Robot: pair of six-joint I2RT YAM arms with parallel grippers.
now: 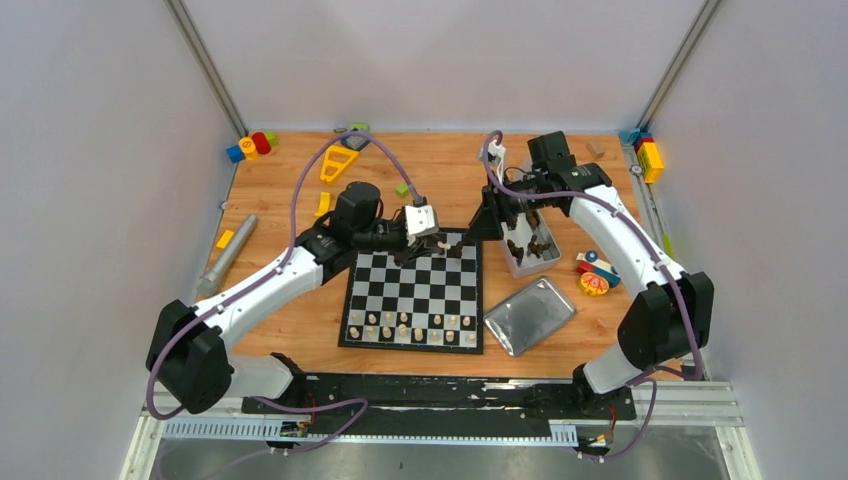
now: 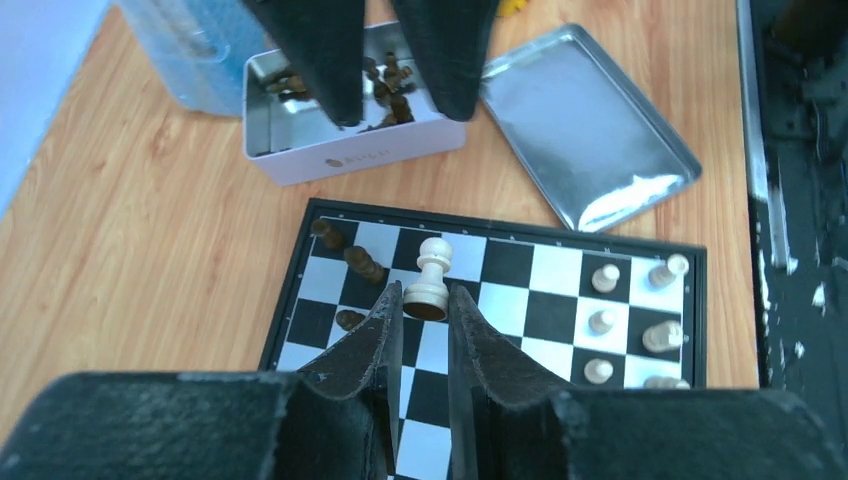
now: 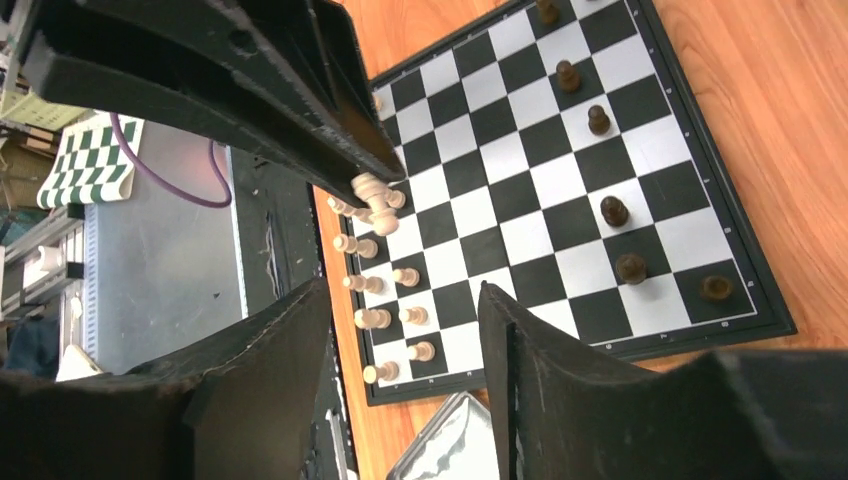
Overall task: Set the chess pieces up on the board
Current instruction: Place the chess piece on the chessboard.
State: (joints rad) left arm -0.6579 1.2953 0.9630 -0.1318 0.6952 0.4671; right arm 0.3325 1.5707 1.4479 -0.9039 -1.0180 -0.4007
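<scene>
The board [image 1: 358,300] lies mid-table. Cream chess pieces [image 1: 410,328] fill its two near rows, and several dark ones [image 3: 612,210] stand along the far edge. My left gripper [image 2: 427,303] hangs above the far half of the board [image 2: 530,265], shut on a cream pawn [image 2: 430,280] by its base. The top view shows that gripper [image 1: 418,252] over the board's far rows. My right gripper [image 3: 402,295] is open with nothing between its fingers. It hovers by the board's far right corner [image 1: 485,228], next to the tin of dark pieces [image 1: 528,245].
A shiny tin lid [image 1: 530,315] lies right of the board. Toy blocks [image 1: 252,145] and a yellow triangle [image 1: 338,163] sit at the back left, with a grey cylinder [image 1: 228,255] at the left. More blocks [image 1: 648,155] and a round toy [image 1: 595,272] are at the right.
</scene>
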